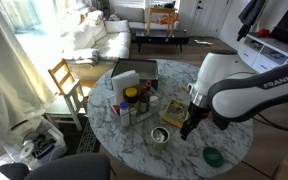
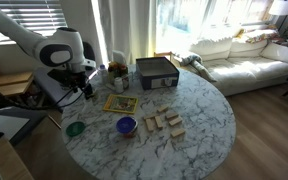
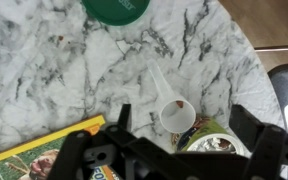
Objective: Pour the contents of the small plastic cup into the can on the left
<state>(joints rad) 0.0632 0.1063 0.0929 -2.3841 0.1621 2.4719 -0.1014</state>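
Wrist view: pincer (image 3: pixel 178 112) spread wide, one dark finger (image 3: pixel 122 118) on each side of the small plastic cup (image 3: pixel 167 90). A clear gap shows on both sides of the cup, so there is no grip on it. The cup is clear plastic, its wide rim toward the camera and its narrow base away, with a small brown speck at the mouth. Cannot tell whether it stands upright or leans.

It sits on bare marble tabletop (image 3: pixel 44 70). A yellow-bordered card (image 3: pixel 39 158) lies just beside the pincer. Farther on, the green disc (image 3: pixel 119 8) lies close to the tabletop's curved edge.

In an exterior view, the pincer (image 1: pixel 189 125) hangs low over the tabletop. The can (image 1: pixel 160 135) is just beside it, apart from the fingers. It is short, shiny and upright with a silvery inside, and sits toward the tabletop edge nearest that camera. The green disc (image 1: pixel 214 157) sits nearer that same edge.

Past the can, toward the middle, is a cluster of jars (image 1: pixel 132 100). Beyond them a dark box (image 1: pixel 134 72) sits at the far edge.
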